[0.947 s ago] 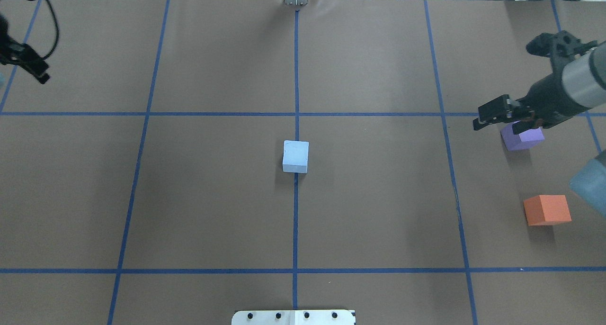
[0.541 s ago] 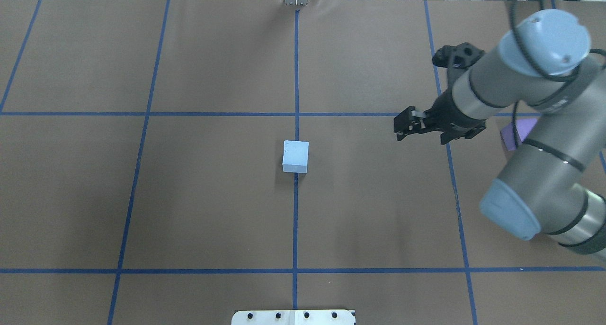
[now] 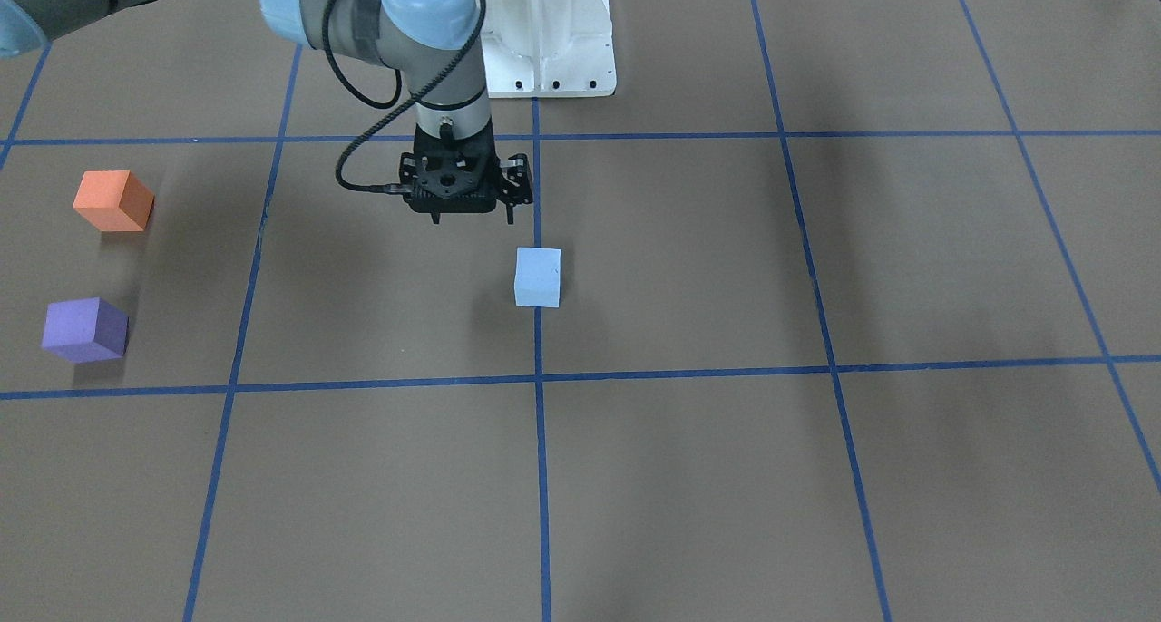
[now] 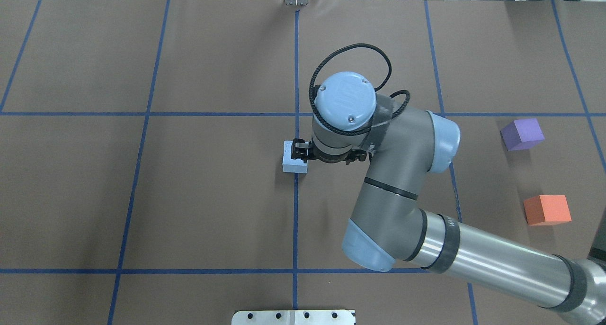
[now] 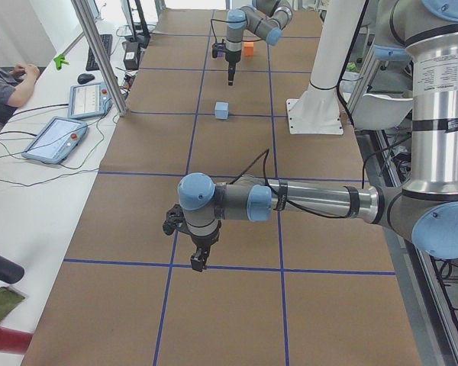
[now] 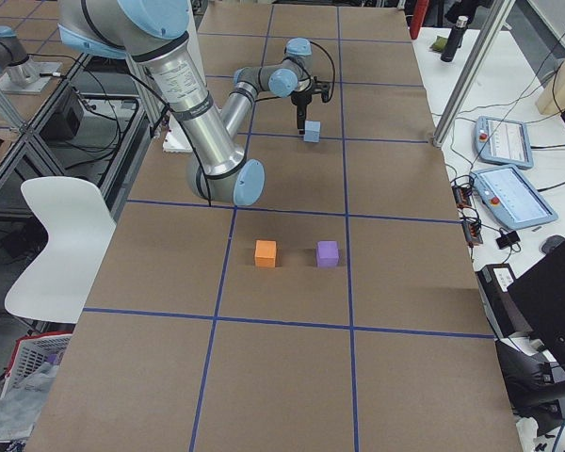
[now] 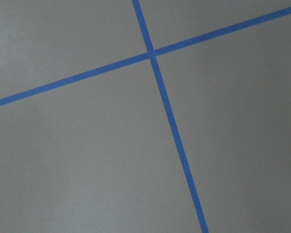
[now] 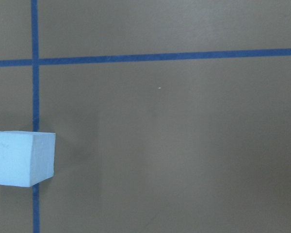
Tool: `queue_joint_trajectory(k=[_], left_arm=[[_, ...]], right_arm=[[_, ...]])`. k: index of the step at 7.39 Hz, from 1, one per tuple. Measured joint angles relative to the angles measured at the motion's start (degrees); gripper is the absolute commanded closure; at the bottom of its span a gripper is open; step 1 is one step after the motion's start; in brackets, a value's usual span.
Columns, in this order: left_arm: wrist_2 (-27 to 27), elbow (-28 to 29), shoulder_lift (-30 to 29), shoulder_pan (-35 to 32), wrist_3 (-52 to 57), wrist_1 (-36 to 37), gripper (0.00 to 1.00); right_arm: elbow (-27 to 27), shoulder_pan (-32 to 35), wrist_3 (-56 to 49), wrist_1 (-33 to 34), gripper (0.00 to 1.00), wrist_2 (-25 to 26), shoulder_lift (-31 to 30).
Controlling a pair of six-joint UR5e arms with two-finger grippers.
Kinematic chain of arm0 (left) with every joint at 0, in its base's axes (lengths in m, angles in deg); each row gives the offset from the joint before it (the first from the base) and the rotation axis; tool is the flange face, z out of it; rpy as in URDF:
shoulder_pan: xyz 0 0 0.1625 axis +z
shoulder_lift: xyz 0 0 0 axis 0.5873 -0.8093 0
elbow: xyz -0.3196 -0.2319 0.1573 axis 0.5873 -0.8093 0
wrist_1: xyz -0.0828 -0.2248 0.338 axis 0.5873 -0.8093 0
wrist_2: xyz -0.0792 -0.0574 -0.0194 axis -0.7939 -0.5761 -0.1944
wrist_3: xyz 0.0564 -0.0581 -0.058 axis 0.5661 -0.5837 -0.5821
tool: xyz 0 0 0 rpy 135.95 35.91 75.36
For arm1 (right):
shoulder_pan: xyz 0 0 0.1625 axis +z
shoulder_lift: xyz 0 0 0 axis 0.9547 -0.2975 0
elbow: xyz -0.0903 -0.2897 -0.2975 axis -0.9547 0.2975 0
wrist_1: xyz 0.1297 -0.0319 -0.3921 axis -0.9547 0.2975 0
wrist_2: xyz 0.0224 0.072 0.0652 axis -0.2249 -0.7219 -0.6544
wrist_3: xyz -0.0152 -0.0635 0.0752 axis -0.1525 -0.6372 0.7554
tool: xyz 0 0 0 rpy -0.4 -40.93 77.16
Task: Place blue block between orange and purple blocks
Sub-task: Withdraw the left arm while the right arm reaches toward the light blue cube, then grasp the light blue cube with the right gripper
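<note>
Pale-blue foam is what the right end effector (image 4: 299, 152) is after. The blue block (image 4: 292, 165) lies on the brown worktop (image 4: 213, 211), just below the end effector and a little to its left. It shows only at the edge of the right wrist view. The tool hangs pointing straight down, which suits a grasp from above, though it probably needs to shift over the block before it descends. Its fingers stand wide open, though the wrist housing hides them from overhead.

Well off to the end effector's right sit the purple block (image 4: 521, 134), farther from the robot, and the orange block (image 4: 547, 210), nearer. The bare gap between them looks wide enough for the blue one. Only the right arm's own forearm crosses that route.

The left end effector (image 5: 198, 259) hovers over a tape crossing (image 7: 152, 52), far to the left. It is wide open too.
</note>
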Motion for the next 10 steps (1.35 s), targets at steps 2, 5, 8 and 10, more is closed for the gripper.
queue_joint_trajectory(k=[2,5,8,10], left_arm=[[-0.1,-0.7,1.1,-0.1,0.1,-0.1,0.00],[-2.0,-0.9,1.3,-0.2,-0.1,-0.1,0.00],[-3.0,-0.8,1.4,-0.2,-0.3,-0.1,0.00],[-3.1,-0.9,1.4,-0.2,-0.4,-0.1,0.00]], right_arm=[[6.7,-1.0,1.0,-2.8,0.00,1.9,3.9],[12.2,-1.3,1.5,-7.6,0.00,2.4,5.1],[16.6,-2.4,3.5,-8.7,0.24,3.1,6.9],[17.9,-3.0,3.5,-8.7,0.67,4.2,7.4]])
